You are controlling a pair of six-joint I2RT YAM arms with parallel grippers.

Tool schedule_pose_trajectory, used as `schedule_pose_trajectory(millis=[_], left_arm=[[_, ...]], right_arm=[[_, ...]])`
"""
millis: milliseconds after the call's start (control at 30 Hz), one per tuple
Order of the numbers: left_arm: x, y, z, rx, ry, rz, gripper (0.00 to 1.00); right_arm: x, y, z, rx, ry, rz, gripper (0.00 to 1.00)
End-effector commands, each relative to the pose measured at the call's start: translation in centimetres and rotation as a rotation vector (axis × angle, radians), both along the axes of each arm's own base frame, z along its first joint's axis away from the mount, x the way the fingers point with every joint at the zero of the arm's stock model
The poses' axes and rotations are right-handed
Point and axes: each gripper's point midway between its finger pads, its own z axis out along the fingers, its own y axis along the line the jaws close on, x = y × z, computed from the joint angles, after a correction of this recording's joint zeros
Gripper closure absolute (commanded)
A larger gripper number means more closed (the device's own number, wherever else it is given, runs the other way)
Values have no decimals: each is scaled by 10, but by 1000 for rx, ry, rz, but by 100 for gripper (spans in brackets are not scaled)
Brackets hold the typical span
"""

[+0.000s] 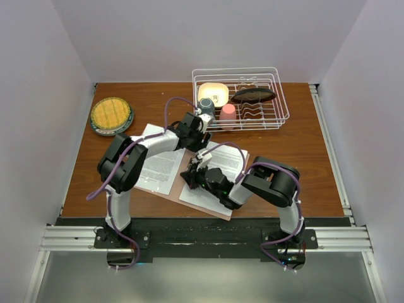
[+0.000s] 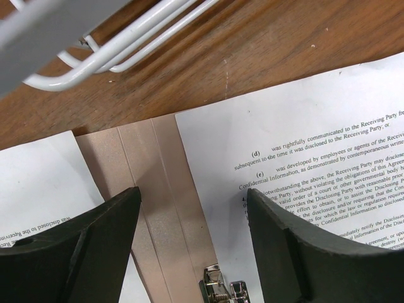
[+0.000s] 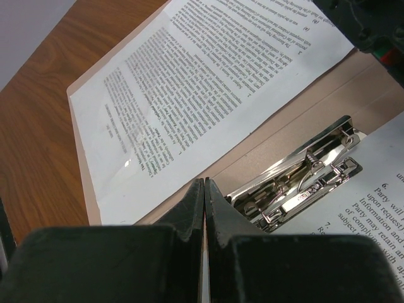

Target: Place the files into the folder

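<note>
Seen from above, the folder (image 1: 183, 169) lies open on the bench (image 1: 284, 170), toward the middle of its near edge, with one of the files (image 1: 161, 165) on each leaf. The left pincer (image 1: 201, 141) hangs at the folder's far edge, and the right pincer (image 1: 191, 174) over its middle.

In the left wrist view, the left pincer (image 2: 192, 203) stands wide open and holds nothing. Its fingers are astride the bare spine (image 2: 151, 189).

In the right wrist view, the right pincer (image 3: 204, 189) is fully closed (I see nothing between the fingers). The clip (image 3: 303, 183) lies just ahead to its right, its long axis along the spine. I judge the right arm the nearer one.
</note>
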Motion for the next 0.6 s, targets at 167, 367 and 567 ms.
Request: schedule_pose_trajectory(millis=[167,367,567], left_arm=[[-78,50,-75,160,337,10,27],[-79,49,-76,160,339,5,28],[-78,49,-76,160,342,7,28]], right_arm=[[-33,-58,-102,-331,194,-49,100],[-31,-62,-108,-365,210,-70,100],[-32,-73,-116,-393,229,-100,100]])
